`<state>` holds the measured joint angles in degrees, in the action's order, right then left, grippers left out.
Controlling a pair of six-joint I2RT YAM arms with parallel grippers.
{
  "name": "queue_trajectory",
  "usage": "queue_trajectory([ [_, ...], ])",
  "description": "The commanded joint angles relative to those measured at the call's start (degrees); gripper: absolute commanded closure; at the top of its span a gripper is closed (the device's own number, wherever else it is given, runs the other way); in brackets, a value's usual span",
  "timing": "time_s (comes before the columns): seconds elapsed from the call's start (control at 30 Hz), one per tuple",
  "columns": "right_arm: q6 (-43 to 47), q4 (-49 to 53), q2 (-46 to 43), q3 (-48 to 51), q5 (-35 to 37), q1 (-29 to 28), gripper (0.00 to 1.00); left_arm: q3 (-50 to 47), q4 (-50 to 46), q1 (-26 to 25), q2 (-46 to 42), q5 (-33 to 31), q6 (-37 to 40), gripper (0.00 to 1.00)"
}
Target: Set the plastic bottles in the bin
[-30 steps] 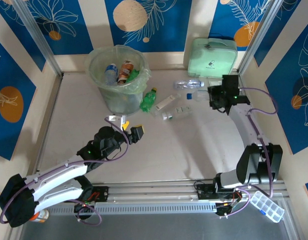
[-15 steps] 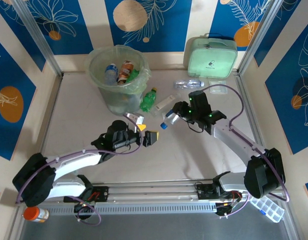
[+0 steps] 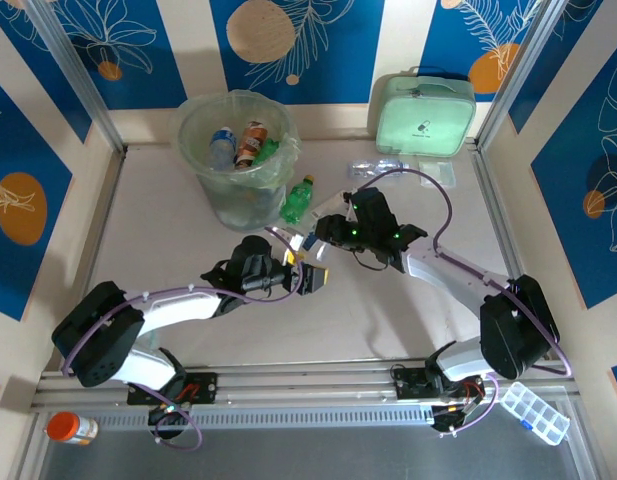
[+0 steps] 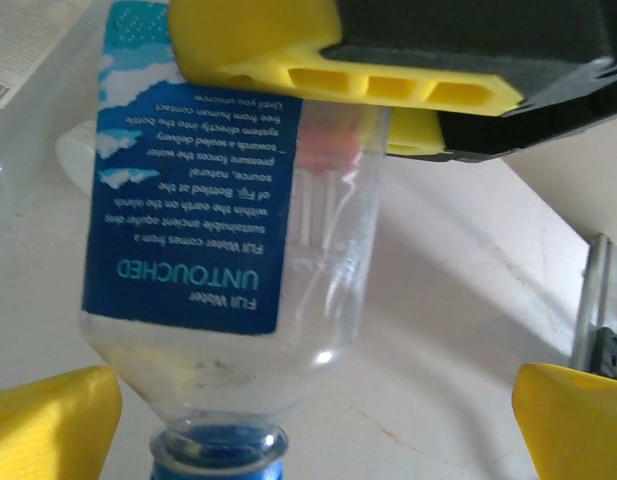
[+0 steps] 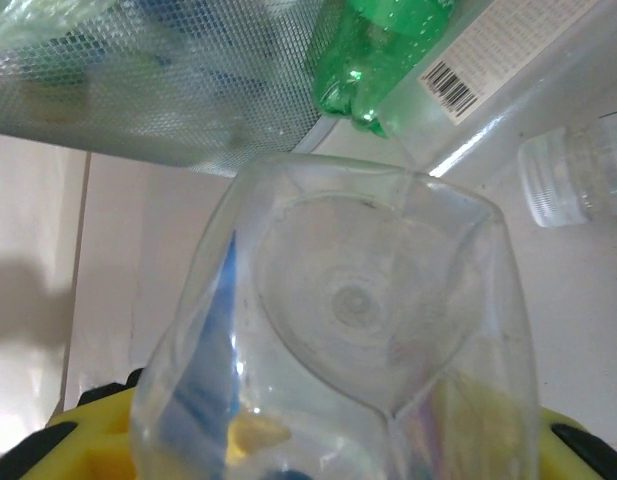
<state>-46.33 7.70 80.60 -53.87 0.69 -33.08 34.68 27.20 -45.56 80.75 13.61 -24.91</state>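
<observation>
Clear bottle (image 4: 228,220) with a blue label: held near the middle of the worktop (image 3: 158,250), to the near right of the bin (image 3: 228,200) and outside it. In the left wrist view its blue cap (image 4: 218,465) is cut off by the bottom edge. Whether the bottle touches the worktop cannot be told.

Right gripper (image 5: 333,445): clamped on the clear bottle. One yellow finger (image 4: 318,70) is seen pressed across the labelled body. In the right wrist view the bottle's base takes up most of the frame, so the fingertips are largely covered.

Left gripper (image 4: 308,425): fingers spread wide, one yellow tip (image 4: 48,420) on each side of the bottle's neck. Contact with the bottle cannot be made out.

Bin: at the far left of the worktop. Several bottles are seen inside through the bag, but their outlines are blurred and no count can be taken.

Green bottle (image 3: 298,198): lying just beside the bin on its right side, yellow cap towards the far edge. Just beside it lies a clear bottle with a barcode label (image 5: 498,45), cut off by the frame. Another clear bottle (image 3: 378,168) lies near the far edge, in front of the mint-green case (image 3: 425,110).

Orange-capped jar (image 3: 70,428): beyond the near left corner, beside the left arm's base.
</observation>
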Motion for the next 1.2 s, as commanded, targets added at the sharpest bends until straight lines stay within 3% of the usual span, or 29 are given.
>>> queue_trajectory([
  [0.0,2.6,-1.9,-0.7,-0.3,-3.2,-1.4,0.59,1.3,-1.2,-0.3,-1.7,-3.8,2.6,0.01],
  [0.23,5.2,-3.3,-0.7,-0.6,-4.7,-3.7,0.59,0.2,-0.8,0.2,-3.0,-6.4,2.8,0.11],
  [0.8,7.0,-5.1,0.2,-0.7,-9.4,-4.5,0.58,-2.1,3.3,2.4,-4.6,-2.3,0.2,0.43],
  [1.17,6.4,-4.4,-1.8,0.2,-5.5,-4.4,0.21,-2.4,3.3,2.4,-5.5,-2.4,0.4,0.48],
])
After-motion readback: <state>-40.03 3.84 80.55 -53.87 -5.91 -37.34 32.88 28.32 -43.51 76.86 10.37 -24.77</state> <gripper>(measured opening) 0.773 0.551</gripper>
